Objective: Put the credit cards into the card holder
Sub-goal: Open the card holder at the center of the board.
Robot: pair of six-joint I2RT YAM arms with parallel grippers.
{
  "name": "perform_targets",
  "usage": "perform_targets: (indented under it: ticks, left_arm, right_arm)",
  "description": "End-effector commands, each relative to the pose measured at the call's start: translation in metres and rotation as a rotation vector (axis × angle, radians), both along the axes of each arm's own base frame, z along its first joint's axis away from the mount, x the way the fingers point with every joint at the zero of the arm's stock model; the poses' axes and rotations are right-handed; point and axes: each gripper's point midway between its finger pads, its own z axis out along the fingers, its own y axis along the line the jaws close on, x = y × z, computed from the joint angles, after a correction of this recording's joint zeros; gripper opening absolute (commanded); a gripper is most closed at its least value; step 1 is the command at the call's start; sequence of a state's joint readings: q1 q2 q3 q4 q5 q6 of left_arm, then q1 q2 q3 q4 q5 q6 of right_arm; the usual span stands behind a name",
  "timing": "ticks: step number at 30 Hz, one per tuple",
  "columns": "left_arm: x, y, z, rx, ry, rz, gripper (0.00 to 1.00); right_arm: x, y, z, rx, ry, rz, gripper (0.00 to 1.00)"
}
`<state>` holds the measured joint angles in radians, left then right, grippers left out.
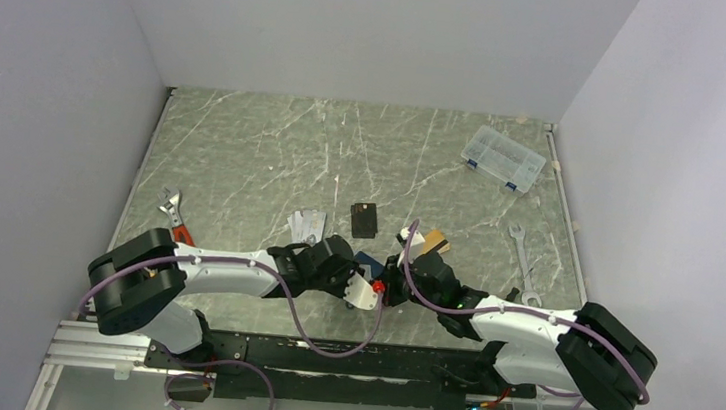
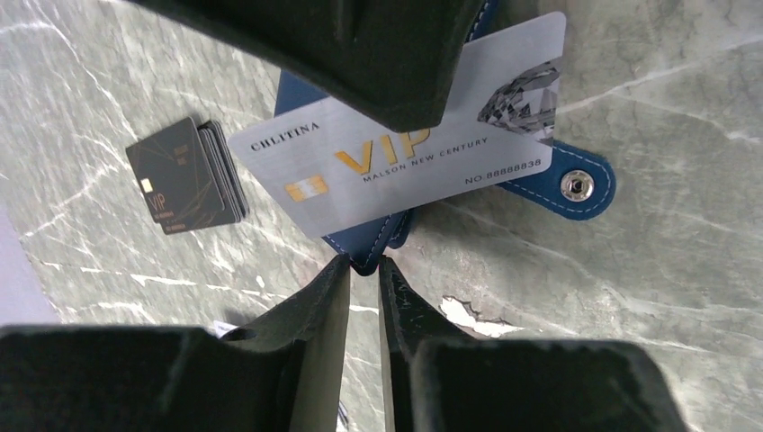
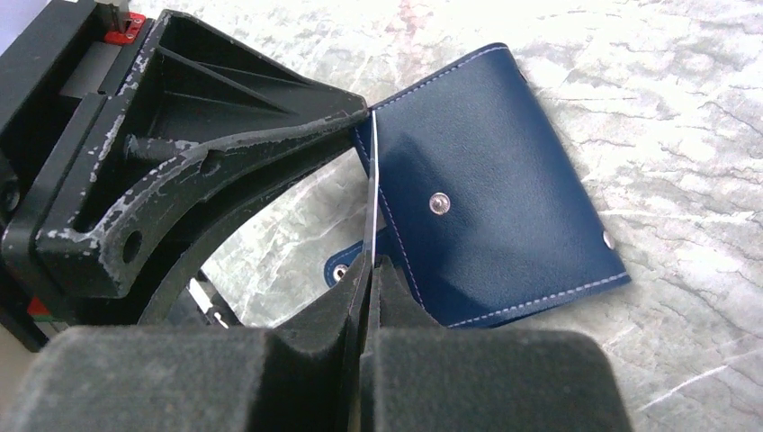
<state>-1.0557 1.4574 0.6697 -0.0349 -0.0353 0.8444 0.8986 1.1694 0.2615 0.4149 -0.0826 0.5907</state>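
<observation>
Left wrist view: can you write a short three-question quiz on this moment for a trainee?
1. True or false: no gripper touches the silver VIP card.
2. The right gripper is: A) wide open B) shut on the silver VIP card C) shut on the card holder.
3. Fill in: in the left wrist view, the black card stack lies to the ___ of the card holder.
Key: 1 false; 2 B; 3 left.

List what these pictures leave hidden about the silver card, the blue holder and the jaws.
Top view: card holder almost wholly under both wrists; only a blue sliver shows.
Left wrist view: silver card, top edge covered by a right finger; whether it sits in a pocket is hidden.
Left wrist view: left jaws at the holder's edge; gripping or not, unclear.
Right wrist view: card edge-on, face unseen.
</observation>
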Motion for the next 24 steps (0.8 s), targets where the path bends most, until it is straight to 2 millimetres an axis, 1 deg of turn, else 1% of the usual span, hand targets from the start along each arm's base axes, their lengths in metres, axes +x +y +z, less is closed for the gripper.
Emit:
perform_targets:
  ticks: [1,4,7,9,13,16,17,18,20,24]
  left_arm:
    - [0.0,-0.026,0.017,-0.073,-0.055,-0.093,0.23]
    - [-0.003,-0.029,0.016,-0.075,-0.09,-0.127,0.2]
    - [-0.005,-0.033,0.018,-0.087,-0.112,-0.15,0.11]
    - [-0.006,-0.033,0.018,-0.082,-0.116,-0.159,0.07]
    - [-0.009,-0.03,0.017,-0.069,-0.076,-0.134,0.0]
    - [-0.006,-0.029,0.025,-0.088,-0.03,-0.073,0.0]
    - [-0.004,-0.025,0.026,-0.083,-0.005,-0.042,0.0]
    - [-0.003,-0.025,0.03,-0.093,0.016,-0.012,0.0]
    - [0.007,-0.017,0.037,-0.096,0.064,0.071,0.0]
    - [0.015,-0.008,0.046,-0.109,0.146,0.168,0.0]
  right_arm:
    - [-0.001,-0.006,-0.005,-0.036,-0.012,-0.002,0.0]
    - [-0.002,-0.006,-0.006,-0.037,-0.011,0.001,0.0]
    - [-0.001,-0.006,-0.005,-0.035,-0.015,-0.001,0.0]
    - [0.0,-0.008,-0.003,-0.036,-0.021,-0.007,0.0]
    - [0.002,-0.011,0.007,-0.026,-0.049,-0.023,0.0]
    - [0.003,-0.012,0.016,-0.013,-0.068,-0.029,0.0]
    - [0.003,-0.013,0.017,-0.01,-0.07,-0.032,0.0]
    - [0.003,-0.014,0.018,-0.01,-0.071,-0.034,0.0]
    - [0.001,-0.015,0.016,-0.012,-0.066,-0.032,0.0]
    - [-0.002,-0.016,0.014,-0.009,-0.06,-0.024,0.0]
